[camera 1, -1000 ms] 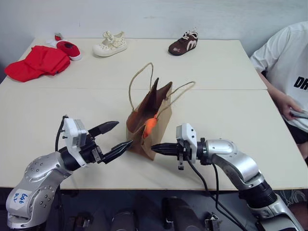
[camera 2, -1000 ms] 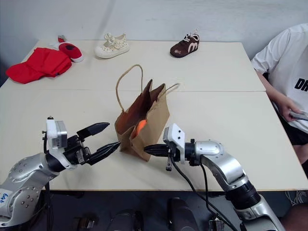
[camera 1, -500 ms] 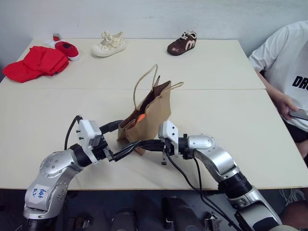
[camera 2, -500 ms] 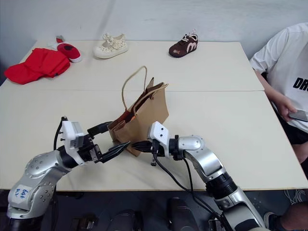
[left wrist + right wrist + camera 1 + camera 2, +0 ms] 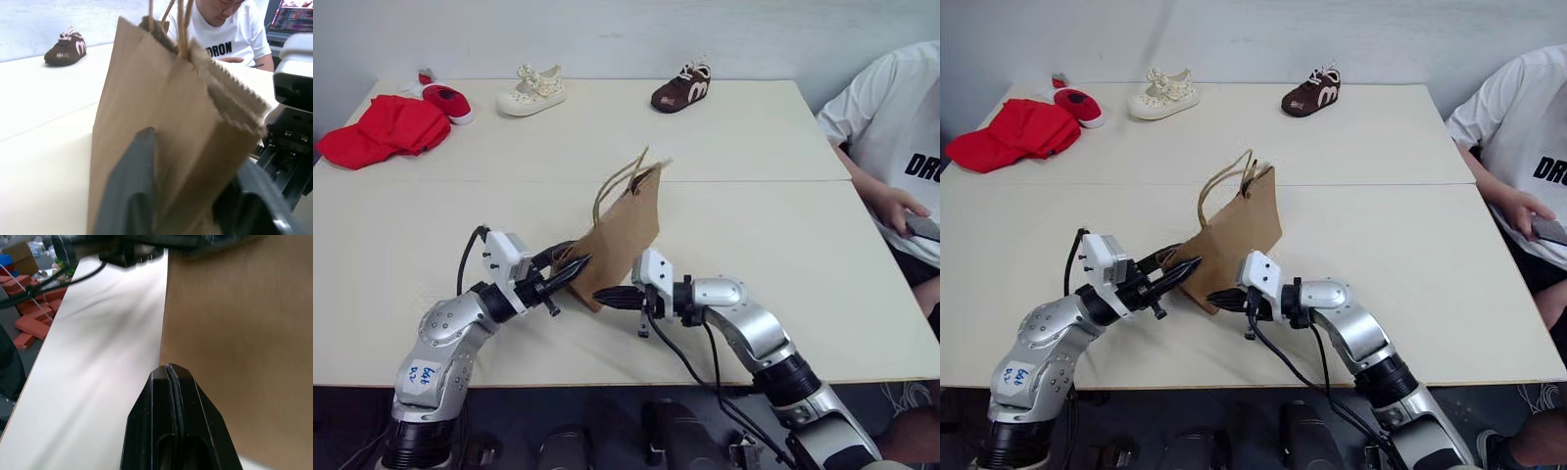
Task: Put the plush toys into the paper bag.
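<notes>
Left wrist view shows the left gripper [image 5: 188, 205] pinching the folded side of the paper bag [image 5: 166, 122], one finger on each face; the left eye view confirms this. The bag [image 5: 625, 235] stands mid-table [image 5: 783, 294], now flattened, hiding the orange toy visible a second ago. The right gripper [image 5: 606, 299], fingers pressed together, touches its base.

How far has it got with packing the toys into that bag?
Seemingly near the end: the paper bag is pressed nearly flat, contents hidden. In hand: the left end effector pinches its side, the shut right end effector sits beside it. Left: letting go, if both toys are inside.
</notes>
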### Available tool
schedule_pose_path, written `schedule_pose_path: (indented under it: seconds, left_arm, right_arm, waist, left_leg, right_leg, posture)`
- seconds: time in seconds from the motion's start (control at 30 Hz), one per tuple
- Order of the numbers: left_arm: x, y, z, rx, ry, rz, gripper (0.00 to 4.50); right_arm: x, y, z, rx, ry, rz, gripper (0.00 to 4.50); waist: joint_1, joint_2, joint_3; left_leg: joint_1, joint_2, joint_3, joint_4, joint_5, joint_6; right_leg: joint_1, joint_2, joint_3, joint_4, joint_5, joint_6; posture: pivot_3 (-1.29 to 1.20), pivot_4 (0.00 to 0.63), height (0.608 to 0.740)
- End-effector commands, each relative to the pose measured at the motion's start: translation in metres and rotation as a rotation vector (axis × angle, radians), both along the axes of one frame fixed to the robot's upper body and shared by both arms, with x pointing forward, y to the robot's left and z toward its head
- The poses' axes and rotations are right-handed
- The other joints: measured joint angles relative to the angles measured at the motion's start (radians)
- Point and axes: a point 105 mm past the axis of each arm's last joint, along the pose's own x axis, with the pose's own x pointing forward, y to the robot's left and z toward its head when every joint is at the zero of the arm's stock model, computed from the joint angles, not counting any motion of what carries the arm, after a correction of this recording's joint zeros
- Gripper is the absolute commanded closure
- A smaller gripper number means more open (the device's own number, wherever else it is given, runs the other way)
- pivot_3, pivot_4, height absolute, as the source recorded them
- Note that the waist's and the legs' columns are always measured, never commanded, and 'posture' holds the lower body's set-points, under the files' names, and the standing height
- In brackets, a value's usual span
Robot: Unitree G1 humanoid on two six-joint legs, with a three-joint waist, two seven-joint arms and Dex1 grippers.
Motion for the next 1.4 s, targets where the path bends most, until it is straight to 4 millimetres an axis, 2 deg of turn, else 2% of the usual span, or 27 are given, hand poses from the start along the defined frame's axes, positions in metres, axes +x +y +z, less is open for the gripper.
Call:
schedule_pose_path:
  seconds: [0.03, 0.2, 0.37, 0.43, 0.53, 0.67, 0.9, 1.03, 1.1, 1.2, 1.27, 1.3, 1.4]
  left_arm:
    - [-0.006, 0.003, 0.008, 0.029, -0.014, -0.136, 4.40]
    - [-0.016, -0.008, 0.018, 0.075, 0.004, -0.438, 4.46]
    - [-0.022, -0.021, 0.029, 0.081, -0.029, -0.694, 4.46]
    - [-0.018, -0.021, 0.027, 0.115, -0.028, -0.734, 4.46]
    - [-0.006, -0.018, 0.020, 0.195, -0.055, -0.731, 4.46]
    - [0.019, -0.013, 0.016, 0.267, -0.121, -0.660, 4.46]
    - [0.032, -0.010, 0.005, 0.354, -0.157, -0.622, 4.46]
    - [0.033, -0.007, 0.016, 0.383, -0.153, -0.580, 3.53]
    - [0.031, 0.004, 0.022, 0.384, -0.151, -0.537, 2.87]
    - [0.021, 0.030, 0.022, 0.387, -0.102, -0.460, 1.92]
    - [0.008, 0.044, 0.017, 0.404, -0.060, -0.433, 1.30]
    - [0.003, 0.050, 0.015, 0.408, -0.049, -0.406, 0.99]
    - [-0.014, 0.076, 0.007, 0.463, -0.024, -0.297, 0.08]
  right_arm:
    - [-0.002, -0.022, 0.012, 0.031, -0.006, -0.052, 4.50]
    - [-0.016, -0.069, 0.001, -0.055, 0.009, -0.139, 4.50]
    - [-0.029, -0.128, -0.011, -0.151, 0.000, -0.336, 4.50]
    - [-0.031, -0.150, -0.010, -0.181, -0.028, -0.415, 4.50]
    - [-0.036, -0.173, -0.006, -0.198, -0.061, -0.491, 4.50]
    - [-0.046, -0.186, -0.001, -0.173, -0.093, -0.533, 4.50]
    - [-0.049, -0.185, 0.002, -0.134, -0.107, -0.541, 4.50]
    - [-0.049, -0.178, 0.003, -0.118, -0.110, -0.503, 4.50]
    - [-0.052, -0.171, 0.008, -0.076, -0.132, -0.427, 4.50]
    - [-0.044, -0.177, 0.017, -0.030, -0.112, -0.435, 4.50]
    - [-0.042, -0.180, 0.022, 0.004, -0.072, -0.427, 4.14]
    - [-0.041, -0.182, 0.027, -0.004, -0.108, -0.418, 3.93]
    - [-0.046, -0.189, 0.031, -0.121, -0.163, -0.331, 2.91]
  waist:
    - [0.002, 0.000, 0.000]
    - [0.013, 0.000, 0.000]
    - [0.025, 0.000, 0.000]
    - [0.025, 0.000, 0.000]
    - [0.021, 0.000, 0.000]
    - [0.025, 0.000, 0.000]
    - [0.025, 0.000, 0.000]
    - [0.025, 0.000, 0.000]
    - [0.025, 0.000, 0.000]
    - [0.017, 0.000, 0.000]
    - [0.012, 0.000, 0.000]
    - [0.013, 0.001, 0.000]
    - [0.020, 0.001, 0.000]
  left_leg:
    - [0.000, 0.000, 0.000, 0.000, 0.000, 0.000]
    - [-0.001, 0.000, 0.000, 0.001, 0.000, 0.000]
    - [-0.001, -0.001, 0.000, 0.003, 0.000, 0.000]
    - [-0.001, -0.001, 0.000, 0.004, 0.000, 0.000]
    - [0.000, -0.001, 0.001, 0.006, 0.000, 0.000]
    - [0.000, -0.001, 0.001, 0.006, 0.000, 0.000]
    - [0.000, 0.000, 0.002, 0.008, -0.001, 0.001]
    - [0.000, 0.000, 0.002, 0.009, -0.001, 0.001]
    - [0.000, 0.000, 0.002, 0.009, -0.001, 0.001]
    - [0.000, 0.000, 0.002, 0.009, -0.001, 0.001]
    - [0.001, 0.001, 0.002, 0.008, -0.002, 0.001]
    - [0.001, 0.001, 0.002, 0.008, -0.002, 0.001]
    - [0.000, 0.001, 0.002, 0.008, -0.002, 0.001]
  right_leg:
    - [0.000, 0.000, 0.000, 0.000, 0.000, 0.000]
    - [0.000, 0.000, -0.001, 0.000, 0.000, 0.000]
    - [0.000, 0.001, 0.000, 0.000, 0.000, 0.000]
    - [0.001, 0.001, 0.000, 0.001, 0.000, 0.000]
    - [0.001, 0.003, 0.001, 0.001, 0.001, 0.001]
    - [0.001, 0.004, 0.002, 0.002, 0.001, 0.001]
    - [0.002, 0.003, 0.002, 0.002, 0.001, 0.002]
    - [0.002, 0.003, 0.003, 0.003, 0.001, 0.002]
    - [0.002, 0.003, 0.003, 0.003, 0.001, 0.002]
    - [0.001, 0.003, 0.003, 0.003, 0.001, 0.002]
    - [0.001, 0.003, 0.004, 0.004, 0.001, 0.002]
    - [0.001, 0.003, 0.004, 0.004, 0.001, 0.001]
    - [0.000, 0.002, 0.003, 0.004, 0.000, 0.001]
  posture:
    - [0.00, 0.150, 0.740]
    - [0.00, 0.150, 0.740]
    - [0.00, 0.150, 0.740]
    - [0.00, 0.150, 0.740]
    - [0.00, 0.150, 0.740]
    - [0.00, 0.150, 0.740]
    - [0.00, 0.150, 0.740]
    - [0.00, 0.150, 0.740]
    - [0.00, 0.150, 0.740]
    - [0.00, 0.150, 0.740]
    - [0.00, 0.150, 0.740]
    - [0.00, 0.150, 0.740]
    - [0.00, 0.150, 0.740]
